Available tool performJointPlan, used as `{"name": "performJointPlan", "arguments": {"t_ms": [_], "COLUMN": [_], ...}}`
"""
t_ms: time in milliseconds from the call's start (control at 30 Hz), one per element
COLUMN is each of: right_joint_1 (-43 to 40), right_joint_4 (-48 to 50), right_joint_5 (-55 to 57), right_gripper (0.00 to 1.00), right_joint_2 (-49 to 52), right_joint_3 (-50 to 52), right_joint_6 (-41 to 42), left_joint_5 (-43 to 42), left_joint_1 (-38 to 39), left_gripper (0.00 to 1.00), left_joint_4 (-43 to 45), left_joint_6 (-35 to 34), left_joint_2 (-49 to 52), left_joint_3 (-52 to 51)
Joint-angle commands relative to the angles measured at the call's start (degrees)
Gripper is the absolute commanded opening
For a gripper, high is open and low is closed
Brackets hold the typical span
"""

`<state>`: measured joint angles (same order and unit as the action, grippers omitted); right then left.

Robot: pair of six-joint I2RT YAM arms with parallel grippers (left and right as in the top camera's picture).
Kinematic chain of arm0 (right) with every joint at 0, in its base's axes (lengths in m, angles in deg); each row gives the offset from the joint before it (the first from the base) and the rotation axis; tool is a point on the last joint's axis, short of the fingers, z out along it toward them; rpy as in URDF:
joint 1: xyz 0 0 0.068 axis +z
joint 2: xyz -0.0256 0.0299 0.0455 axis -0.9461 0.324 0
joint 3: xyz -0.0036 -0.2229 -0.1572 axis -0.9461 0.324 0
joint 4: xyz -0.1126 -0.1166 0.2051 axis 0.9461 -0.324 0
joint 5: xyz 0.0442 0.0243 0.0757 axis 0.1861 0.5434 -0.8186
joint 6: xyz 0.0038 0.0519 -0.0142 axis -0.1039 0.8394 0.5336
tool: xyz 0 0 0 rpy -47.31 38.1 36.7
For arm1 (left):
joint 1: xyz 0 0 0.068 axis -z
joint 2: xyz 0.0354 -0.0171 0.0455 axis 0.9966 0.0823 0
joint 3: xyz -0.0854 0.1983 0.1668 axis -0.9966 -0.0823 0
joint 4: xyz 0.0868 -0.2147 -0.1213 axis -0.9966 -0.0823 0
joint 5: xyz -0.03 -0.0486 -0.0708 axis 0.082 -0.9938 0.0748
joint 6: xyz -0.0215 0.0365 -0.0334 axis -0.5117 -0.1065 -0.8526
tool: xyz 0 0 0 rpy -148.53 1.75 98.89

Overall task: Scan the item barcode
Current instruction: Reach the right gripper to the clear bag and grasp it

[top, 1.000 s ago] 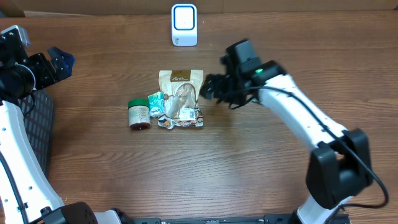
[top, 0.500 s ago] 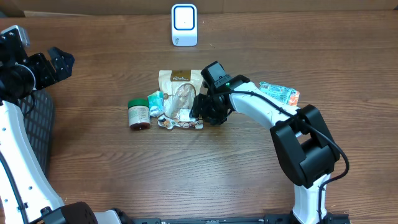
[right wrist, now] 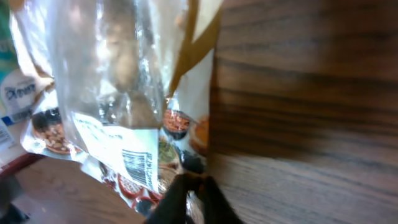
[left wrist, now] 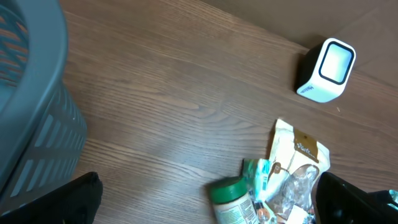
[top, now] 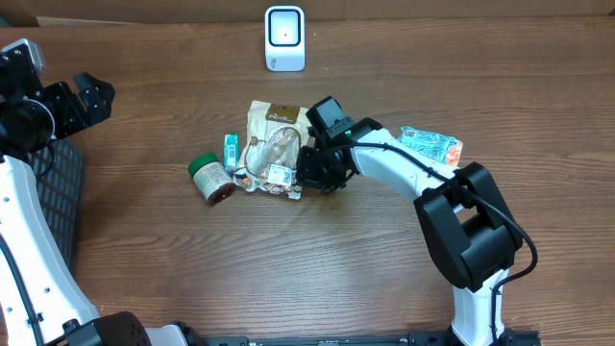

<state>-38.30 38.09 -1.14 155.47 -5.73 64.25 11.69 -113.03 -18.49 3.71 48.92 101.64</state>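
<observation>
Counter (top: 288, 259), brown wood. Right arm (top: 404, 173) reaches in from the near right toward counter centre. Left arm (top: 24, 221) is up along the left edge. Dark grey basket (top: 53, 183) sits at the left edge, under the left arm.

Tan snack bag (top: 274, 135) with a clear window lies flat mid-counter, top toward the far edge. White scanner (top: 284, 38) stands upright near the middle of the far edge, well apart from the bag.

Green-lidded jar (top: 209, 178) is on its side just left of the bag. Teal-and-orange packet (top: 430, 144) lies right of centre, beside the right arm. Small teal packet (top: 231, 149) sits between jar and bag. Barcode label (right wrist: 134, 165) faces up on the bag's clear part.

Right end effector (top: 309, 171) is at the bag's right edge, tips pinched together; cannot tell if film is caught. Left end effector (top: 91, 101) is spread wide, holding nothing.
</observation>
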Motion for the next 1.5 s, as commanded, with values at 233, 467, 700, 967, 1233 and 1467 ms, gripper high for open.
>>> {"name": "performJointPlan", "arguments": {"t_ms": [233, 467, 700, 967, 1233, 1467], "right_joint_1": [-1.33, -5.57, -4.22, 4.22, 12.26, 14.12], "right_joint_4": [-9.7, -18.67, -14.16, -0.59, 2.93, 1.44], "right_joint_5": [2.54, 16.61, 5.44, 0.92, 0.44, 0.57], "right_gripper": [0.04, 0.22, 0.38, 0.41, 0.41, 0.41], "right_joint_2": [-4.15, -11.58, -12.09, -11.58, -5.64, -2.19], "right_joint_3": [-0.52, -0.9, -3.37, -1.86, 0.17, 0.17], "right_joint_6": [-12.17, -12.15, -12.15, -7.34, -3.89, -2.84], "left_joint_5": [-0.85, -0.85, -0.85, -0.85, -0.85, -0.85], "left_joint_1": [0.39, 0.39, 0.39, 0.39, 0.39, 0.39], "left_gripper": [0.99, 1.0, 1.0, 1.0, 1.0, 1.0], "left_joint_4": [0.04, 0.04, 0.04, 0.04, 0.04, 0.04], "left_joint_6": [-0.31, -0.31, -0.31, -0.31, -0.31, -0.31], "left_joint_2": [-0.35, -0.35, -0.35, -0.35, -0.35, -0.35], "left_joint_3": [0.96, 0.96, 0.96, 0.96, 0.96, 0.96]}}
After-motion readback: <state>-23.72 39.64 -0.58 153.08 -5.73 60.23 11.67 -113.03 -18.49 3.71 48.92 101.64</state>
